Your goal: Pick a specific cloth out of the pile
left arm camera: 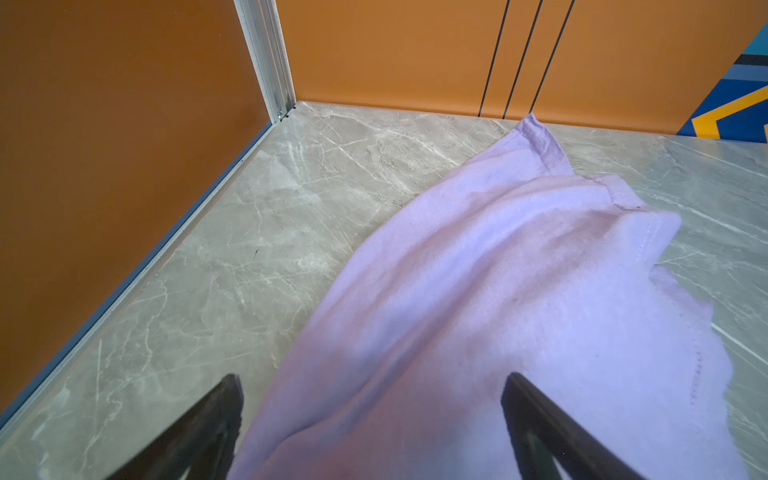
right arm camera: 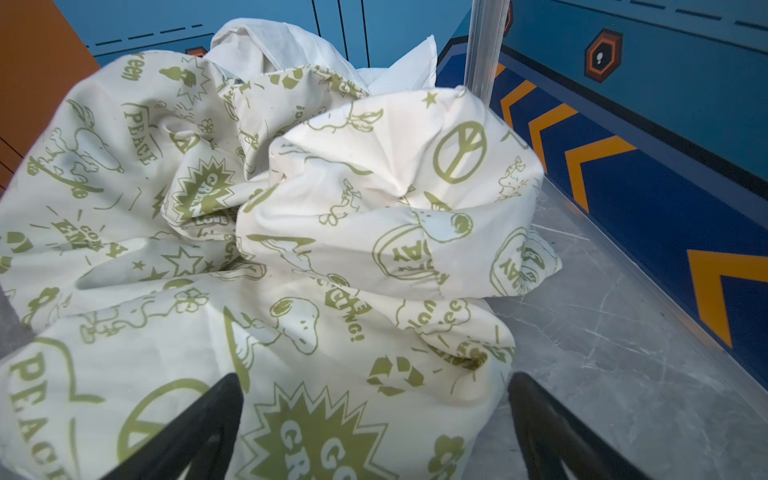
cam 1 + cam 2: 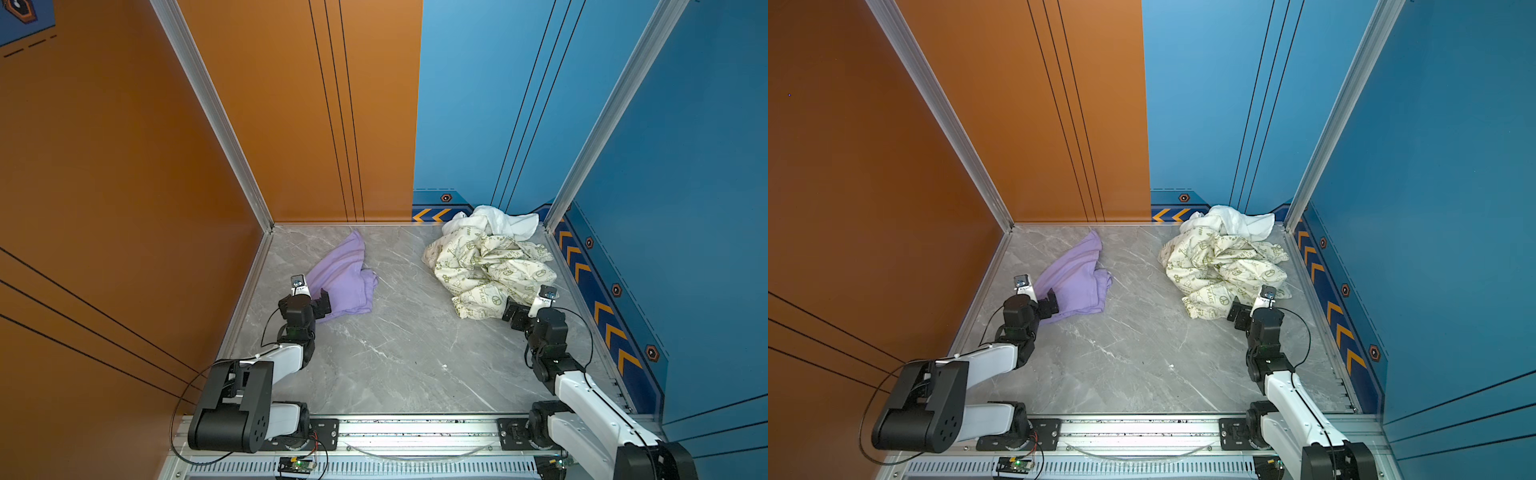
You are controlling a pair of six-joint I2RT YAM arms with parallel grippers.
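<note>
Both arms reach forward, low: left gripper (image 1: 374, 384) spread over the crumpled lavender fabric cloth (image 3: 345, 276) at left, right gripper (image 2: 376, 384) spread over the cream-and-white garment pile (image 3: 490, 262).

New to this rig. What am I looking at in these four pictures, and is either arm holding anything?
Two robot arms, left and right, stand at the near edge of a grey marble table. Two pictures are top views from one camera head above; the other two come from a camera on each arm's wrist, looking past its tool. A purple cloth lies alone on the left. At the back right is a pile: a cream cloth with green print and a white cloth behind it. The left tool is open over the purple cloth's near edge; the right tool is open at the cream cloth. Nothing is held.
</note>
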